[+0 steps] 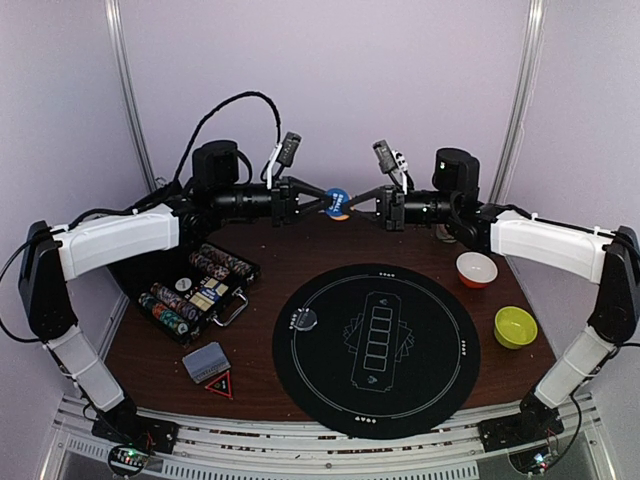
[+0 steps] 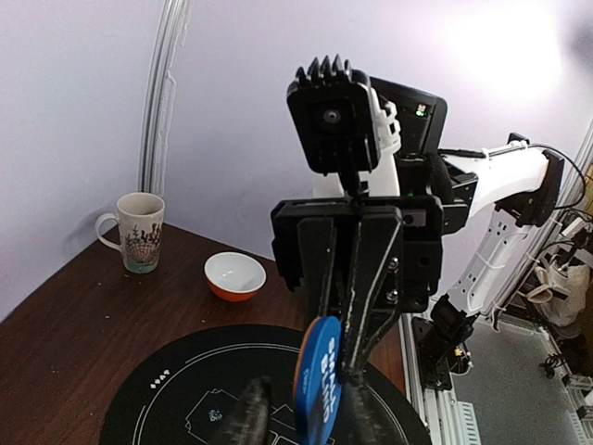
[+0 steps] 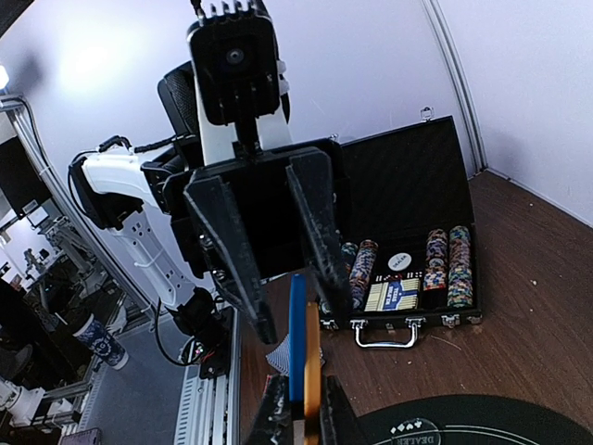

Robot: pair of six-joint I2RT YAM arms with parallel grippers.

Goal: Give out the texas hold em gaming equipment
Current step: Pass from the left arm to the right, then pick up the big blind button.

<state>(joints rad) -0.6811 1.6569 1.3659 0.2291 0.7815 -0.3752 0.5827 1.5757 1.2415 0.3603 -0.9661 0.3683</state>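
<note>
While the left tool (image 2: 304,417) gapes around them, the right tool (image 3: 304,417) clamps stacked buttons (image 3: 297,334).

A round black mat (image 1: 320,390) lies near the brown table's (image 1: 270,250) front edge. Along the right edge are an orange bowl (image 1: 476,269) farther back and a green bowl (image 1: 515,327) nearer. A patterned mug (image 2: 137,232) stands upright by the far right corner.

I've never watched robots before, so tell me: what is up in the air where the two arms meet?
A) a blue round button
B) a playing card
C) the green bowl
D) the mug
A: a blue round button sits between the tips of the left hand and the right hand. The right hand pinches it together with an orange button.
</note>
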